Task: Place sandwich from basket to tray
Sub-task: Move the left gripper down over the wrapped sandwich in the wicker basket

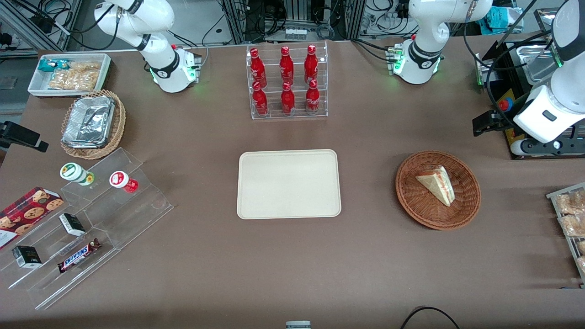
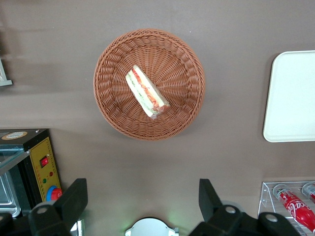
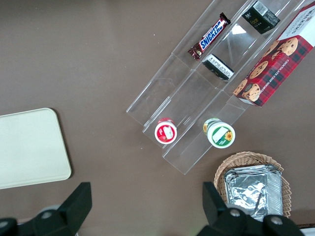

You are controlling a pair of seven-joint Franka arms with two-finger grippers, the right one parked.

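The sandwich (image 1: 437,184), a pale bread wedge with red, orange and green filling in clear wrap, lies in the round reddish-brown wicker basket (image 1: 411,201). The flat beige tray (image 1: 288,183) lies bare at the table's middle, beside the basket toward the parked arm's end. My left gripper (image 1: 481,125) hangs high above the table, farther from the front camera than the basket. In the left wrist view the gripper (image 2: 141,196) is open and empty, its fingers (image 2: 74,197) wide apart, with the sandwich (image 2: 146,91), basket (image 2: 182,64) and tray edge (image 2: 290,96) below.
A clear rack of red bottles (image 1: 286,82) stands farther from the front camera than the tray. A black control box with a red button (image 1: 507,105) sits under the gripper. A wire rack of pastries (image 1: 571,219) is at the working arm's end; a stepped acrylic snack stand (image 1: 91,219), foil-container basket (image 1: 91,122) and white bin (image 1: 68,73) at the parked arm's.
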